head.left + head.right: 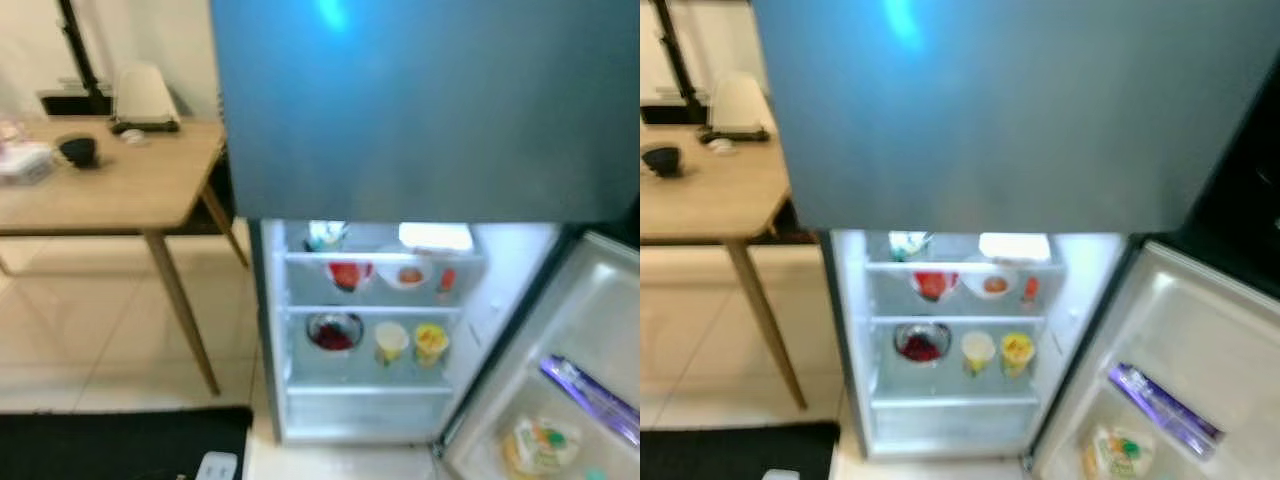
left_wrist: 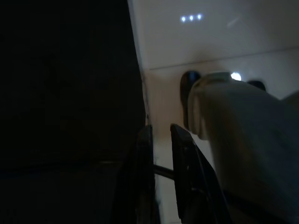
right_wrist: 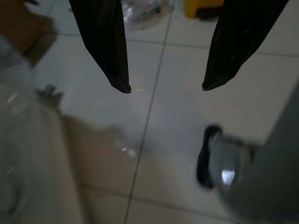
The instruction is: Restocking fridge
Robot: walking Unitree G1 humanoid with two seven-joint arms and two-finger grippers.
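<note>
The step in hand appears to be the approach: the fridge (image 1: pixel 420 130) stands just ahead with its lower door (image 1: pixel 560 380) swung wide to the robot's right, and neither hand carries anything to put away, so the sensible thing is to fetch stock first, probably from the wooden bench (image 1: pixel 110 190) on the left, and only then come close. Doing it well means keeping clear of the open door and its bins, and choosing a free spot beforehand, since the shelves are already partly filled. The right hand (image 3: pixel 166 87) hangs over pale floor tiles with its two fingers spread well apart and nothing between them; the left hand (image 2: pixel 161 135) hangs in deep shade with its fingers close together, almost touching, holding nothing. The fridge is a tall blue-grey cabinet whose upper door is shut; the lit lower compartment shows white shelves. On the middle shelf sit a red item (image 1: pixel 345 273), a white bowl (image 1: pixel 408 272) with something orange in it, and a small red thing beside it; below are a metal bowl of dark red fruit (image 1: pixel 334 331) and two pale yellow cups (image 1: pixel 391 341) side by side. The door bin holds a purple packet (image 1: pixel 590 392) and a green-and-orange carton (image 1: pixel 540 445). The views are soft, so labels cannot be read.
</note>
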